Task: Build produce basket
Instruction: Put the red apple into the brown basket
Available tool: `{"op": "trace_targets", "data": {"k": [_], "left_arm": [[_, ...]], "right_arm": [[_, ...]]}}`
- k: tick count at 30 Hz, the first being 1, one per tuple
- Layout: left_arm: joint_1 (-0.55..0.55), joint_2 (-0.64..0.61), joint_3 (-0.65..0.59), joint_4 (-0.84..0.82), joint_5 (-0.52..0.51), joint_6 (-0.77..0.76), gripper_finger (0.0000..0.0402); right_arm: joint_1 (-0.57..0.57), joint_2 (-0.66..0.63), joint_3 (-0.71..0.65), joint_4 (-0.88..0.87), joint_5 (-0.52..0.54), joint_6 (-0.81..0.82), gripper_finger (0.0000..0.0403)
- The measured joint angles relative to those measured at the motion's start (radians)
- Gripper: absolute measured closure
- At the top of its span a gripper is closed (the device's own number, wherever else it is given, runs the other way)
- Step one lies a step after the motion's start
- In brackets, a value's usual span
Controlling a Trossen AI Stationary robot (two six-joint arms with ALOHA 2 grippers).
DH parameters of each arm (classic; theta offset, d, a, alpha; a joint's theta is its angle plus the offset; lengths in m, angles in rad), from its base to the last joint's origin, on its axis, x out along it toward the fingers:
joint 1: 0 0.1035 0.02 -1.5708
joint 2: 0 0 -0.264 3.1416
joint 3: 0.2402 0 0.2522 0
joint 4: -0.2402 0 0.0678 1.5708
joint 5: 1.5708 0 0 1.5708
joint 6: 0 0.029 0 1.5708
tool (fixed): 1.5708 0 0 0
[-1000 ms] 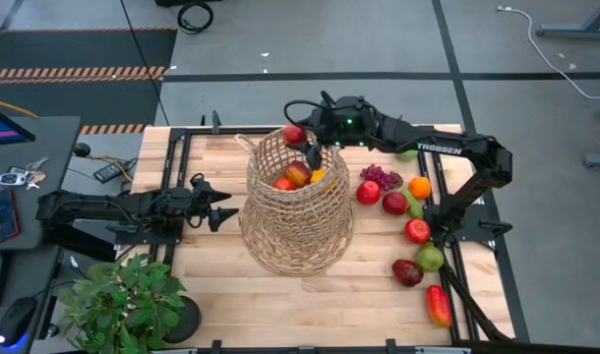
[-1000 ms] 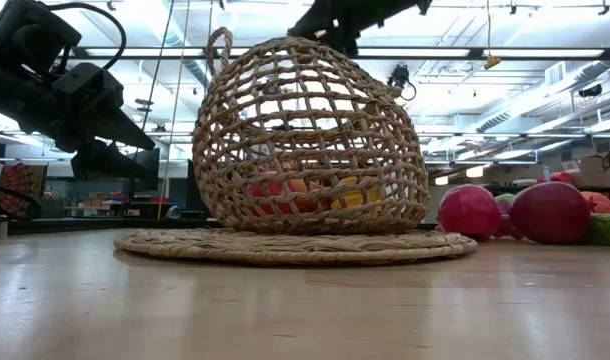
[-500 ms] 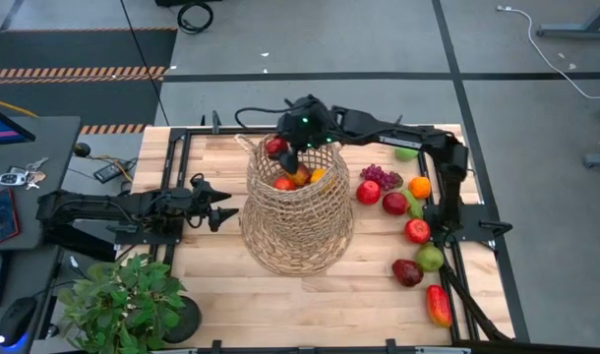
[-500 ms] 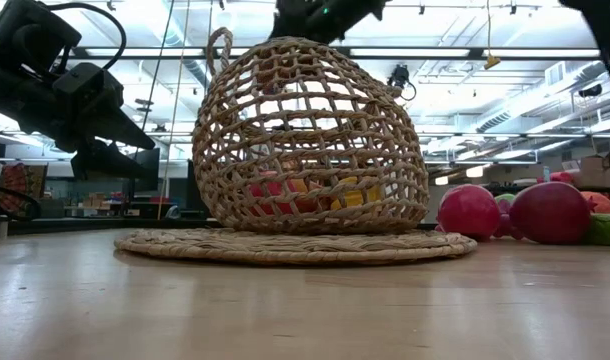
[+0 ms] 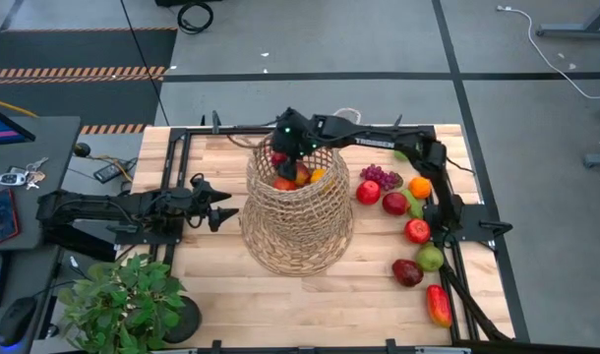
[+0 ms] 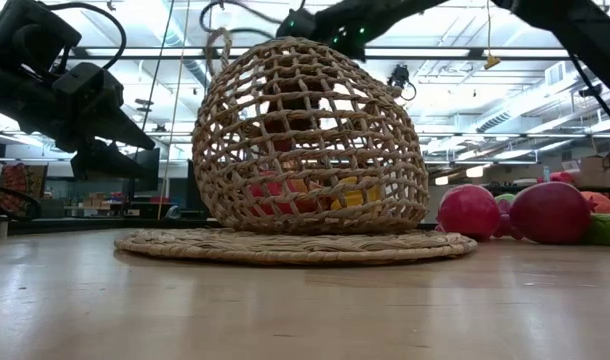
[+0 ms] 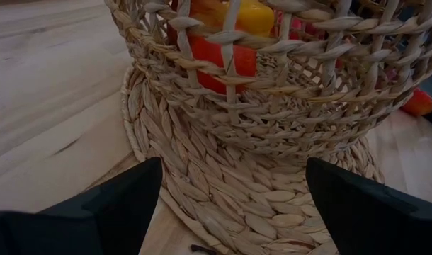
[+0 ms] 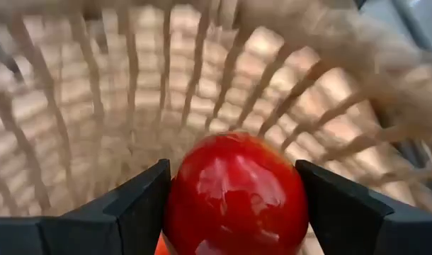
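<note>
The tan wicker basket (image 5: 298,221) stands on its flat woven base (image 6: 295,246) mid-table, with several pieces of produce (image 5: 302,177) inside. My right gripper (image 5: 283,157) reaches over the basket's far rim into its mouth, shut on a red apple (image 8: 236,195). The basket's inner wall (image 8: 131,106) shows around the apple in the right wrist view. More produce (image 5: 394,204) lies on the table to the basket's right. My left gripper (image 5: 221,211) hovers open just left of the basket, its fingers level toward the woven base (image 7: 223,184). My right gripper pinches the red apple (image 5: 277,156) between its two fingers (image 8: 141,205), one on each side of the fruit's widest part. It comes from the table's far-right side, slanting down. The apple is lifted clear, inside the basket's neck above the other produce.
Grapes (image 5: 379,177), an orange (image 5: 419,186), red apples (image 5: 417,231), a green apple (image 5: 430,258), a dark red fruit (image 5: 407,272) and a red pepper (image 5: 439,305) line the table's right side. A potted plant (image 5: 123,300) fills the near-left corner.
My right gripper, still shut on the red apple, has swung toward the table's left and dropped from above the basket's far rim down into its mouth. The basket and my left arm have stayed put.
</note>
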Motion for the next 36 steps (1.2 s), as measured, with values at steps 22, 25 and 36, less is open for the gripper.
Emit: {"op": "trace_targets", "data": {"k": [22,25,36], "left_arm": [[0.0,0.0,0.0,-0.001,0.0,0.0,0.0045],[0.0,0.0,0.0,-0.001,0.0,0.0,0.0045],[0.0,0.0,0.0,0.0,0.0,0.0,0.0045]], "right_arm": [[-0.001,0.048,0.2,-0.171,-0.017,-0.053,0.0018],[-0.01,0.047,0.326,-0.289,0.006,-0.018,0.0018],[-0.015,-0.171,0.366,-0.509,-0.017,-0.025,0.0019]]}}
